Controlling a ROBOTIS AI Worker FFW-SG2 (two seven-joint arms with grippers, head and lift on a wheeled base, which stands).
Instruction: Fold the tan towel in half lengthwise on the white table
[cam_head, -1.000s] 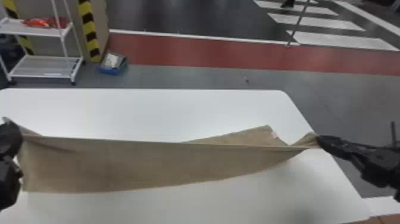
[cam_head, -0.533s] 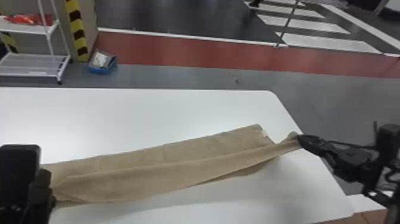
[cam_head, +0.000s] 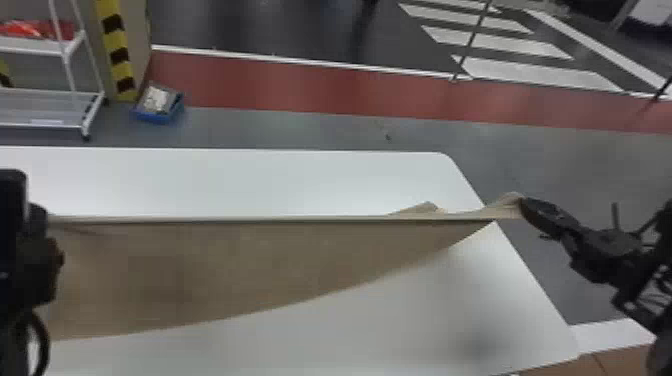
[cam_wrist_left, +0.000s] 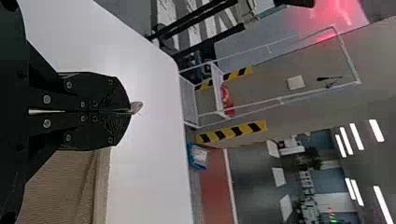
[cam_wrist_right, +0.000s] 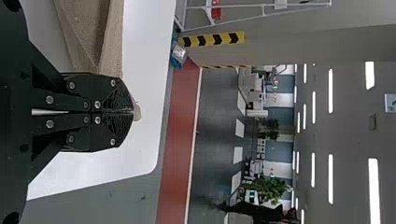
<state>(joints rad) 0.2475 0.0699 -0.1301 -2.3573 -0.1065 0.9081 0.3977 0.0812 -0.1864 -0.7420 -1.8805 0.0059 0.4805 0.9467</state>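
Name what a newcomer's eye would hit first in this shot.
Probably the tan towel, its top edge drawn straight across the white table between the left gripper and the right gripper, both shut on it. Next, the red floor strip beyond the table and the yellow-and-black striping beside the shelf rack at the far left.

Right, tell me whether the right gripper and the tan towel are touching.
Touching. In the right wrist view, the right gripper is shut on the tan towel, which pokes out past its fingertips.
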